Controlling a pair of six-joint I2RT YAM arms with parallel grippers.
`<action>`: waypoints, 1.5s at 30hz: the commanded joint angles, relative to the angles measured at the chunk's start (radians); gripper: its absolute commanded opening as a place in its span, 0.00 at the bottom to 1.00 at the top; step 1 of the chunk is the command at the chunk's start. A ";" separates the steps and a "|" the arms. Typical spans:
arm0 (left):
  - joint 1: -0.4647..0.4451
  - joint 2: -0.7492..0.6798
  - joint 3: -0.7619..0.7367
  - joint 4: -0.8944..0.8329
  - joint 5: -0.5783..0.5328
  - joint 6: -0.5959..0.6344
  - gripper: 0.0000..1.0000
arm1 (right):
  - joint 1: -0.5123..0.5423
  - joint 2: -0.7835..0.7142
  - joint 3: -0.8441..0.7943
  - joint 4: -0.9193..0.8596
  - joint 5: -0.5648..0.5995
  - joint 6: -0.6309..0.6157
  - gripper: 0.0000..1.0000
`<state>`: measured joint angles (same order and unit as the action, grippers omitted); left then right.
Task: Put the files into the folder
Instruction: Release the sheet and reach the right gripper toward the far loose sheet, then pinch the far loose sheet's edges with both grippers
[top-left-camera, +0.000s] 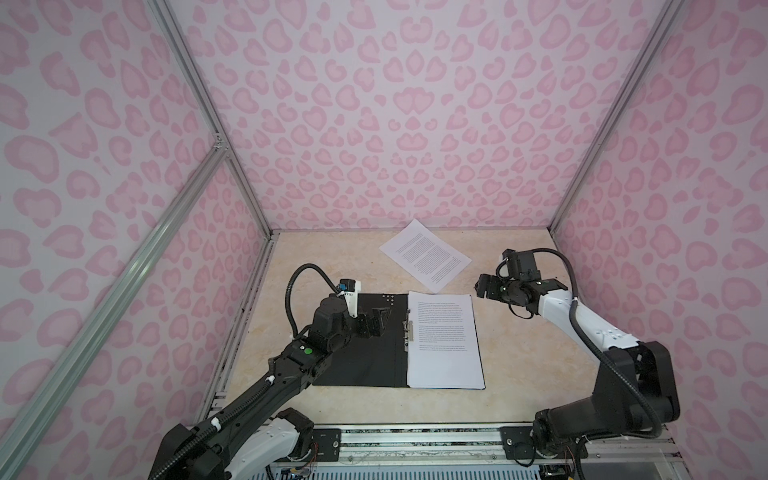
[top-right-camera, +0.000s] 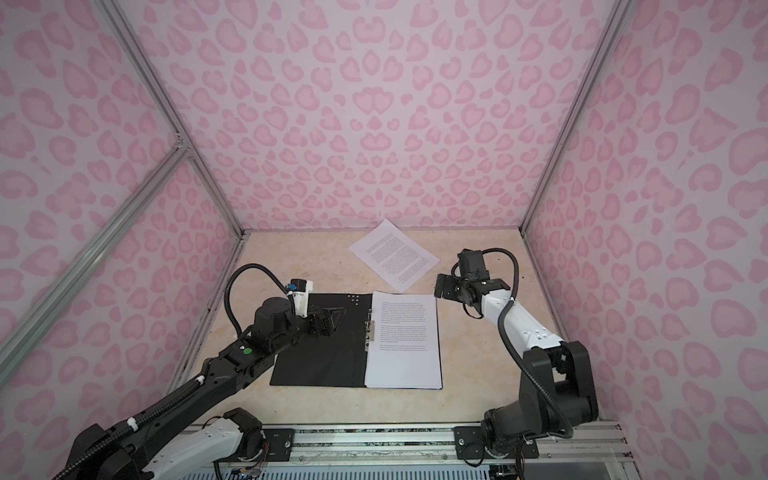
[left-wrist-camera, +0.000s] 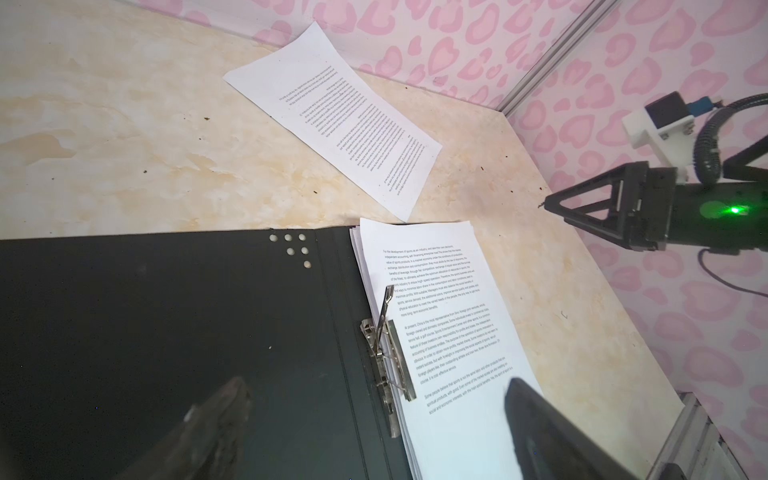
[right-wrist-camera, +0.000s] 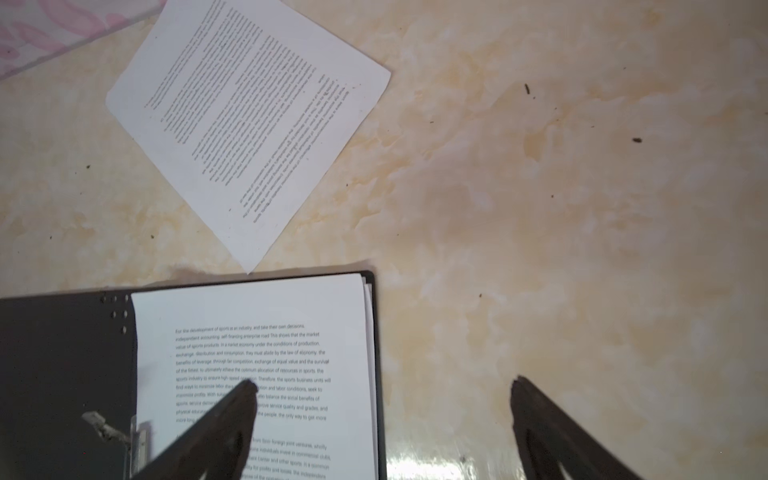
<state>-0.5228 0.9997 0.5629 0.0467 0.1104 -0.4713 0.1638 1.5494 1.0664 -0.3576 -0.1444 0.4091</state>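
Observation:
The black folder (top-left-camera: 365, 345) (top-right-camera: 324, 349) lies open and flat on the table. A stack of printed files (top-left-camera: 444, 345) (top-right-camera: 403, 345) rests on its right half beside the metal clip (left-wrist-camera: 386, 349), whose lever stands raised. One loose sheet (top-left-camera: 426, 254) (top-right-camera: 395, 253) (right-wrist-camera: 249, 120) lies askew behind the folder, near the back wall. My left gripper (top-left-camera: 376, 320) (left-wrist-camera: 376, 381) hangs open over the folder's bare left cover, holding nothing. My right gripper (top-left-camera: 482, 286) (right-wrist-camera: 384, 382) is open and empty, raised by the folder's far right corner.
The beige marbled table (top-left-camera: 519, 353) is boxed in by pink patterned walls with aluminium posts (top-left-camera: 557, 220) at the back corners. A metal rail (top-left-camera: 415, 446) carrying both arm bases runs along the front edge.

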 joint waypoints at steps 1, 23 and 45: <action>0.001 0.022 0.026 0.003 -0.012 0.024 0.98 | -0.017 0.132 0.104 0.103 -0.063 0.045 0.87; 0.060 1.059 1.061 -0.284 0.322 0.043 0.97 | -0.136 0.698 0.568 0.163 -0.340 0.091 0.81; 0.104 1.600 1.612 -0.438 0.473 -0.006 0.97 | -0.102 0.851 0.706 0.061 -0.455 0.115 0.79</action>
<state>-0.4198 2.5824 2.1872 -0.3500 0.5781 -0.4492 0.0544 2.3730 1.7813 -0.1787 -0.5777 0.5083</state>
